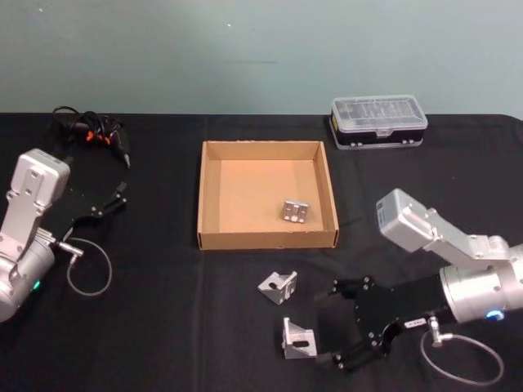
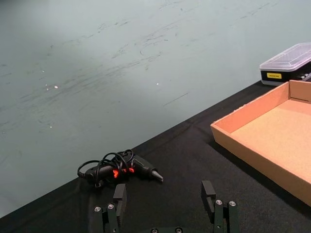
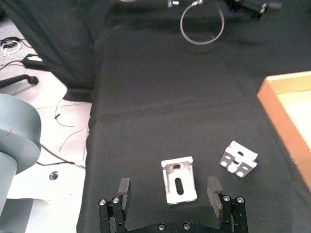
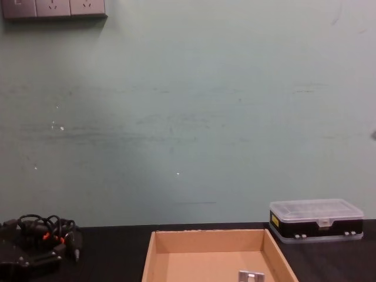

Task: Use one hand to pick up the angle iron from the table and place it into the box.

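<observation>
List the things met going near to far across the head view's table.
First angle iron at the right gripper, second angle iron, box holding a third angle iron, plastic case; left gripper parked at left.

— What's the counter (image 1: 163, 327) like?
— Flat, matte black. The cardboard box (image 1: 266, 240) sits in the middle. A clear-lidded black organiser case (image 1: 378, 121) lies beyond its far right corner, near the back edge.
— Any loose parts?
— The second angle iron (image 1: 279, 287) lies just before the box's front wall, the first angle iron nearer the robot. Far left: a black gun-shaped device (image 1: 96, 133) with orange marks, cord bundled.
</observation>
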